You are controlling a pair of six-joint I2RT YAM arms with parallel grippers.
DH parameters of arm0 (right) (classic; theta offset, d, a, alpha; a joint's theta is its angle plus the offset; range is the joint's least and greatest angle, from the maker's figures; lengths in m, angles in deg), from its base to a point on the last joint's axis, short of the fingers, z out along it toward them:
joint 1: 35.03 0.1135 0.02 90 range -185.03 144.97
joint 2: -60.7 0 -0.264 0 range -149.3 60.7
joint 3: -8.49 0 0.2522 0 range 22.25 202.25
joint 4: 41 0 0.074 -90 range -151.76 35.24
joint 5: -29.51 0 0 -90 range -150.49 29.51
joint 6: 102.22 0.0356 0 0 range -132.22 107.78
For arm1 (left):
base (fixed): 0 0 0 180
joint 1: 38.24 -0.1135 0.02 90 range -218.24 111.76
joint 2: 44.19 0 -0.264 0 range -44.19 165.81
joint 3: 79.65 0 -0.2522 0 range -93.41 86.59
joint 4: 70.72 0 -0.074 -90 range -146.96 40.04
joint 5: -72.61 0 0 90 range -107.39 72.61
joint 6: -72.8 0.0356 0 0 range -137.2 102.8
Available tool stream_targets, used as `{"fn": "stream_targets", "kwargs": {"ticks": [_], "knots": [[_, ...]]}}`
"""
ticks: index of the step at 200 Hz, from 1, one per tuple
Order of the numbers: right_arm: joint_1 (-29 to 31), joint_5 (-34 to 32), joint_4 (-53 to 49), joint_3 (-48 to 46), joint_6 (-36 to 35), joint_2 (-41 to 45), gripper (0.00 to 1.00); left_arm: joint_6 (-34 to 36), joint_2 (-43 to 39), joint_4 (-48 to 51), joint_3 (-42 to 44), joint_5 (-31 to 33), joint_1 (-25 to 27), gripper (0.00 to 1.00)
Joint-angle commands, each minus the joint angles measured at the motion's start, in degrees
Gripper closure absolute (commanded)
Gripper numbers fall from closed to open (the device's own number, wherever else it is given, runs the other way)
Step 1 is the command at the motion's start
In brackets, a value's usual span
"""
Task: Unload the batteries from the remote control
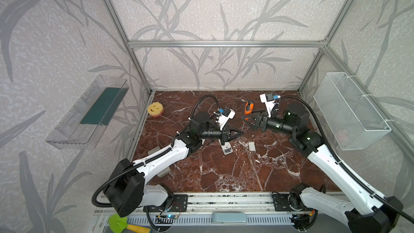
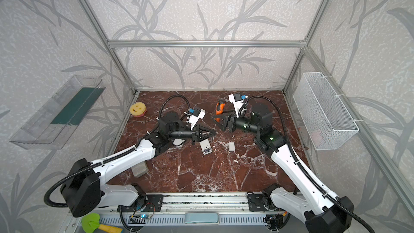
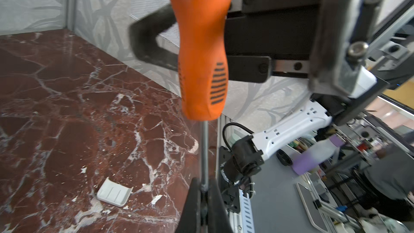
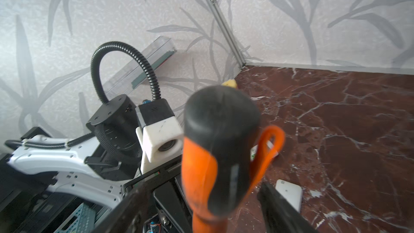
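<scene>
L claw (image 1: 240, 133) closed; R claw (image 1: 246, 121) spread round screwdriver (image 1: 248, 109).

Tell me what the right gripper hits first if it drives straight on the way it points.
Most likely the screwdriver: its handle stands between the open jaws of the right gripper and would seat deeper between them. Just beyond, the left gripper is shut on the shaft, though depth is hard to judge.

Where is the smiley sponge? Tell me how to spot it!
Look at the dark red marble table and go to its far left corner. The sponge sits there on its own. It is round and yellow with a pink bottom, and it is the only thing with a smiling face.
</scene>
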Motion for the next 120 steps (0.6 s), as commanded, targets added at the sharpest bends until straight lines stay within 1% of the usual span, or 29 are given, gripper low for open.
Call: {"fn": "stream_targets", "kwargs": {"ticks": [1, 8, 16, 32, 47, 49, 50, 60, 77, 82, 90, 93, 95, 98, 108, 110, 111, 120], "knots": [[-0.39, 8.2, 3.82, 2.43, 1.32, -1.7, 0.25, 1.0, -1.51, 2.24, -1.74, -6.45, 0.03, 1.0], [-0.33, 8.67, 4.52, 2.54, 2.05, -2.17, 0.28, 1.31, -1.62, 3.19, -1.87, -6.72, 0.01, 1.0], [-0.35, 9.54, 5.56, 2.54, 2.9, -2.73, 0.35, 1.79, -1.63, 4.5, -2.05, -6.79, 0.03, 1.0], [-0.31, 10.35, 6.29, 2.47, 4.21, -3.64, 0.52, 3.16, -1.99, 7.18, -2.31, -6.34, 0.07, 1.0], [-0.15, 9.93, 6.11, 1.98, 4.75, -3.89, 0.76, 5.14, -2.42, 10.04, -2.75, -5.43, 0.05, 1.0], [-0.06, 9.72, 5.99, 1.87, 4.69, -3.87, 0.82, 5.39, -2.5, 10.39, -2.77, -5.24, 0.01, 1.0], [-0.06, 9.72, 5.99, 1.87, 4.69, -3.87, 0.82, 5.54, -2.53, 10.57, -2.77, -5.07, 0.05, 1.0], [0.64, 8.41, 4.66, 1.66, 3.65, -3.58, 0.99, 6.86, -3.04, 12.56, -3.02, -3.48, 0.08, 1.0], [3.19, 2.96, -0.47, 2.05, -0.74, -2.56, 1.0, 9.31, -4.05, 15.92, -3.25, -0.1, -0.07, 1.0], [4.17, 0.65, -2.03, 2.31, -2.39, -2.24, 1.0, 9.97, -4.37, 16.78, -3.16, 1.22, -0.06, 0.93], [5.83, -3.48, -4.92, 2.61, -5.11, -1.72, 1.0, 10.35, -4.95, 17.93, -2.74, 4.32, -0.19, 0.67], [6.28, -4.69, -5.55, 2.62, -5.73, -1.58, 1.0, 10.41, -5.21, 18.25, -2.5, 5.41, -0.18, 0.6], [6.91, -6.69, -6.37, 2.64, -6.64, -1.35, 1.0, 10.38, -5.48, 18.4, -2.31, 6.28, -0.27, 0.57], [7.36, -8.15, -6.94, 2.63, -7.24, -1.18, 1.0, 10.44, -5.8, 18.53, -1.91, 7.34, -0.34, 0.53], [10.21, -18.3, -9.3, 2.18, -10.36, -0.27, 1.0, 10.48, -6.96, 19.23, -0.63, 11.79, -0.67, 0.42], [11.17, -21.51, -9.77, 1.86, -11.03, -0.02, 1.0, 10.31, -7.24, 19.46, -0.29, 12.58, -0.76, 0.41], [11.17, -21.51, -9.77, 1.86, -11.03, -0.02, 1.0, 10.24, -7.31, 19.58, -0.08, 13.28, -0.78, 0.4], [13.99, -31.5, -9.39, 0.07, -12.1, 0.78, 1.0, 9.36, -8.73, 20.3, 1.54, 18.24, -1.07, 0.38]]}}
